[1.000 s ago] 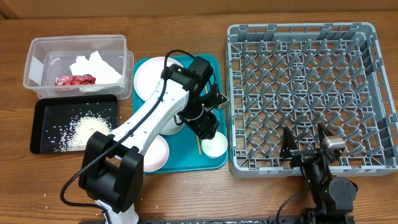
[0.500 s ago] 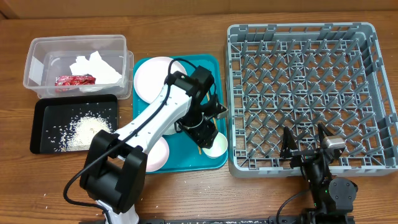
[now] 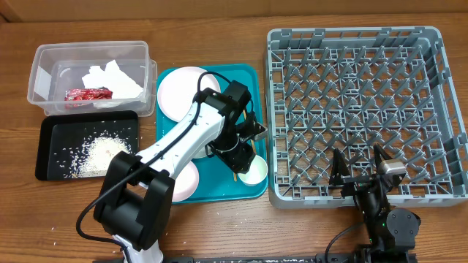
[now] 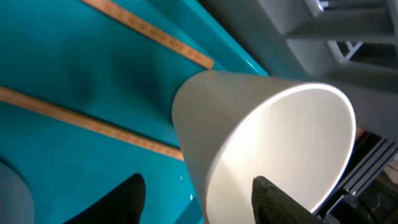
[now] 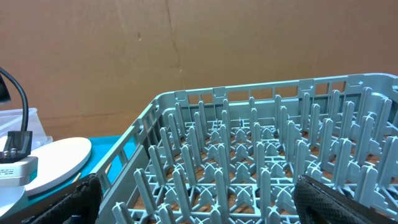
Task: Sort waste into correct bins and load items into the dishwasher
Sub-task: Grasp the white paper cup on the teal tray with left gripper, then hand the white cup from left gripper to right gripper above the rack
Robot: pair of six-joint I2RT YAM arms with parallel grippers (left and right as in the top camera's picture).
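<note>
A small white cup [image 3: 255,173] stands at the front right of the teal serving tray [image 3: 251,73]. My left gripper [image 3: 241,156] is open around the cup's wall [image 4: 261,130], with one finger inside and one outside [image 4: 202,202]. Two wooden chopsticks [image 4: 149,31] lie on the tray beside the cup. A white plate [image 3: 179,88] and a pale pink plate [image 3: 184,181] are also on the tray. The grey dish rack [image 3: 351,33] holds nothing. My right gripper [image 3: 358,172] is open and empty at the rack's front edge [image 5: 205,205].
The clear tub [image 3: 44,66] at the back left holds the red wrapper [image 3: 88,94] and the white napkin [image 3: 113,77]. The black tray [image 3: 51,164] in front of it holds rice crumbs [image 3: 102,152]. A few crumbs lie on the table [image 3: 55,230].
My left gripper has moved down and slightly towards the front, and its fingers are now around the cup's wall. The right arm has not moved.
</note>
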